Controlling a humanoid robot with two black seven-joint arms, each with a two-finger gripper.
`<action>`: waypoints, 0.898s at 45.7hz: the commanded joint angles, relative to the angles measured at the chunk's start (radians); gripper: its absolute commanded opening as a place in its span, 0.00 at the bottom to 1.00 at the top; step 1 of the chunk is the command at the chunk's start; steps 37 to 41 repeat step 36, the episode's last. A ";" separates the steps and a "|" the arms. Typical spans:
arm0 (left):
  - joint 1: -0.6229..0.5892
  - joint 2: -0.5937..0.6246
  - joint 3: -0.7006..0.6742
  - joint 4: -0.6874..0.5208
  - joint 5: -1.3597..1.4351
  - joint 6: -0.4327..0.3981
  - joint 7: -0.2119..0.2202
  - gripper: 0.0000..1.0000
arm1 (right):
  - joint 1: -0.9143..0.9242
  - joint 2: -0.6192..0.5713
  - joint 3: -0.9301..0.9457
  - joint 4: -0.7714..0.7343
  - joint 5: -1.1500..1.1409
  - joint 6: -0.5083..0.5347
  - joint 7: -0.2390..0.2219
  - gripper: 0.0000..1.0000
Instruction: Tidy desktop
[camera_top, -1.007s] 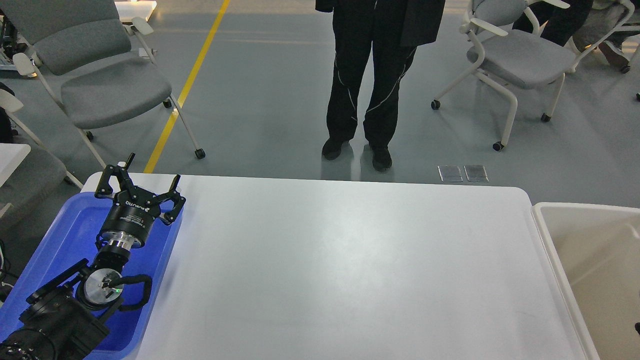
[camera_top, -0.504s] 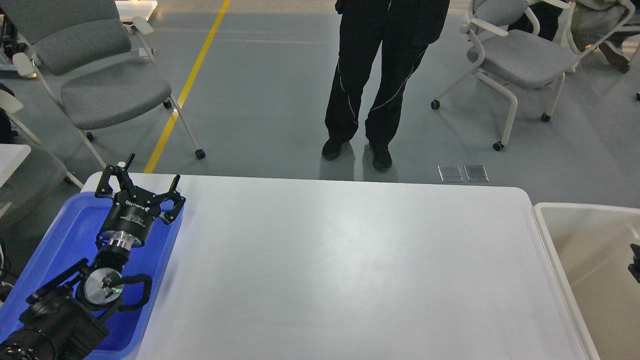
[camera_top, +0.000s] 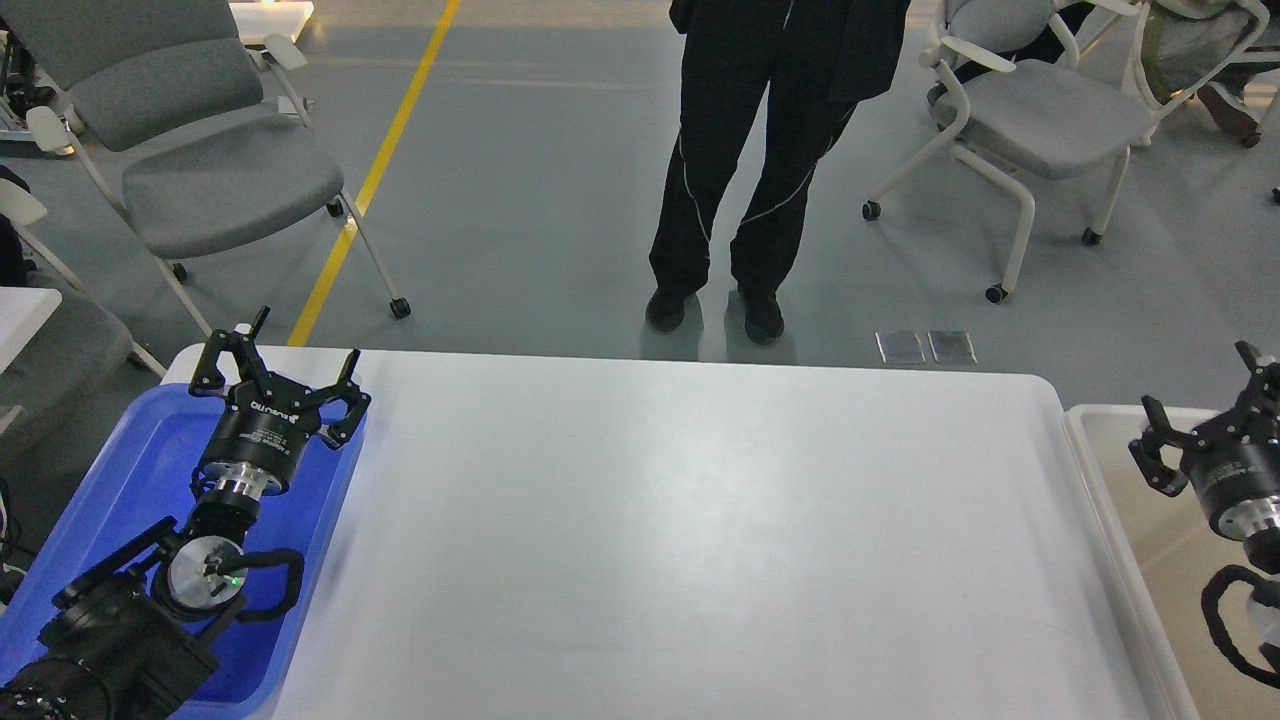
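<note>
Spanning the view's middle, the desktop (camera_top: 700, 540) lay white, its rounded far corners showing. Left edge: a blue tray (camera_top: 120, 470) overlapped it, the left gripper (camera_top: 285, 370) above the tray's far right corner, fingers spread wide, holding nothing. Right edge: a beige bin (camera_top: 1090, 450) just beside the top, the right gripper (camera_top: 1205, 400) above it, fingers likewise spread, empty. The desktop lay between both claws. Beyond: a standing person (camera_top: 740, 170) and grey chairs (camera_top: 200, 150).

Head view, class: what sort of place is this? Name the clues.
Probably a robot lab or workshop: a yellow floor line, wheeled chairs, and a white desktop between a blue tray and a bin.
</note>
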 joint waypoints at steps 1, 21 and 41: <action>0.000 0.000 0.000 0.000 0.000 0.000 0.000 1.00 | -0.027 0.117 0.042 0.070 -0.123 -0.017 0.100 1.00; 0.000 0.000 0.000 0.000 0.000 0.000 0.000 1.00 | 0.013 0.224 0.019 0.066 -0.193 -0.139 0.115 1.00; 0.000 0.000 0.000 0.000 0.000 0.000 0.000 1.00 | 0.015 0.226 0.006 0.075 -0.193 -0.139 0.115 1.00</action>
